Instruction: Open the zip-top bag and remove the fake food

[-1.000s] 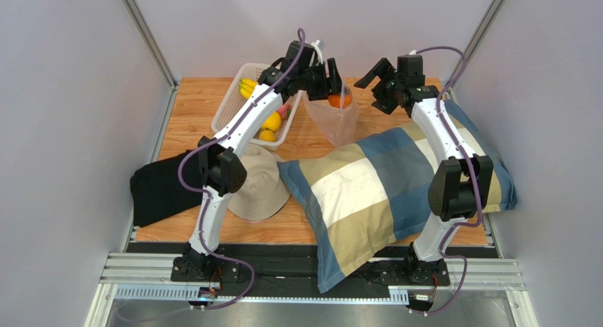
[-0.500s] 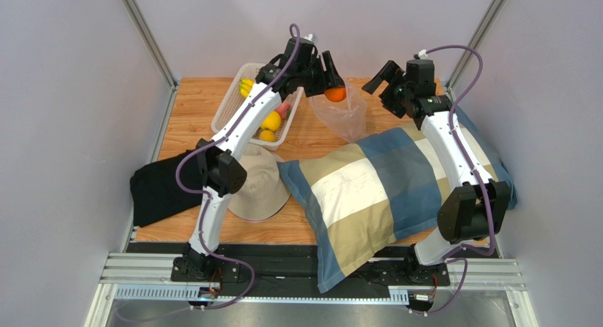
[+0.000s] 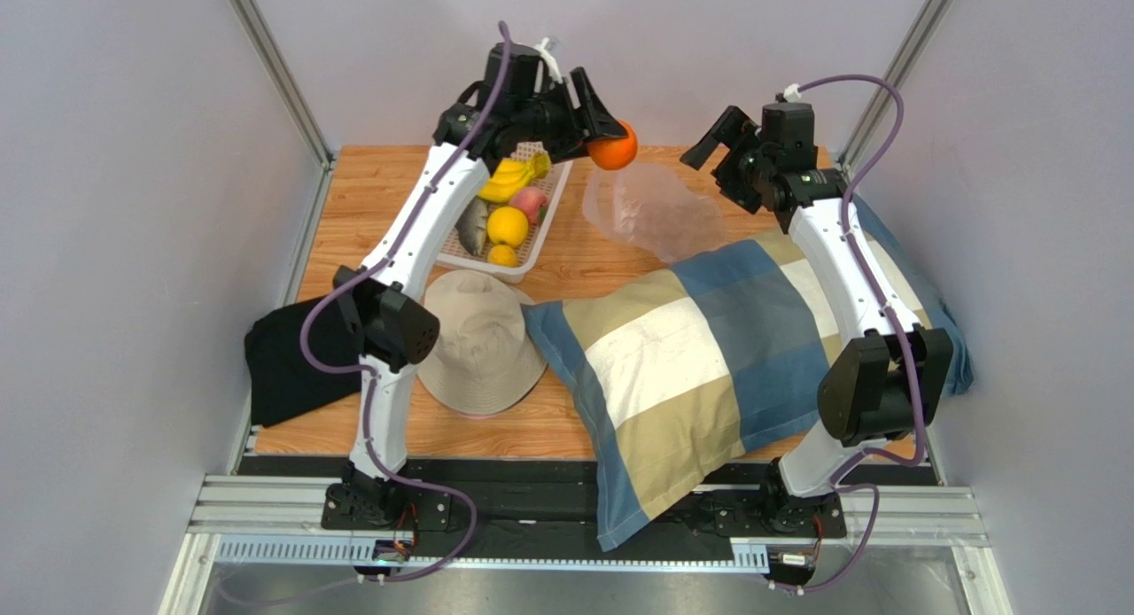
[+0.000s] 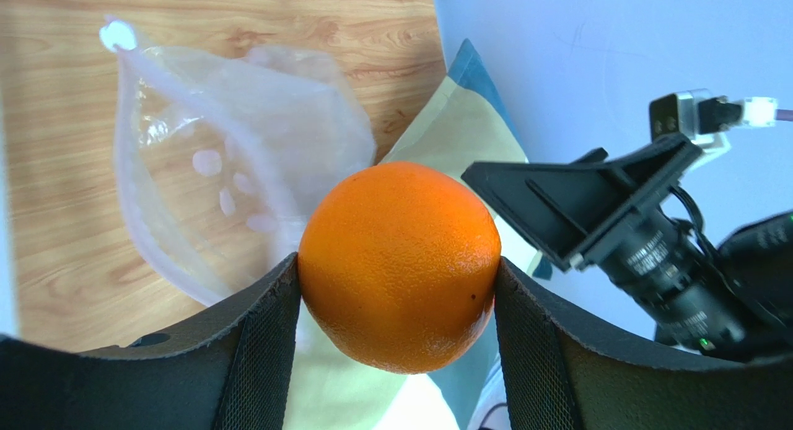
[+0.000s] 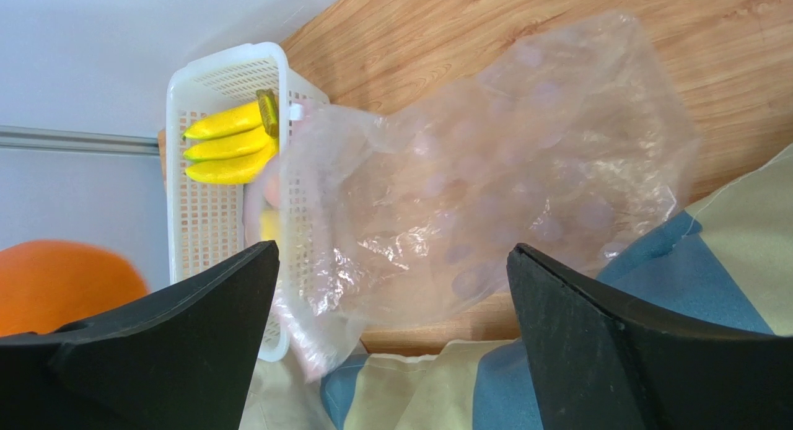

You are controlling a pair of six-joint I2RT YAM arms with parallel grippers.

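Table (image 3: 366,203); left tool (image 4: 398,283) grips orange (image 4: 400,249); lens (image 4: 656,263) text unreadable.

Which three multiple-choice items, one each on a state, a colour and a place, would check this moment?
1. The right gripper, facing the zip-top bag, is: A open and empty; B shut on the bag; C out of view.
2. The basket is: A blue; B white; C black.
3. The orange is: A in the basket; B in the bag; C between the left gripper's fingers.
Answers: A, its jaws stand wide with nothing between; B, white mesh in the right wrist view; C, both fingers press its sides.
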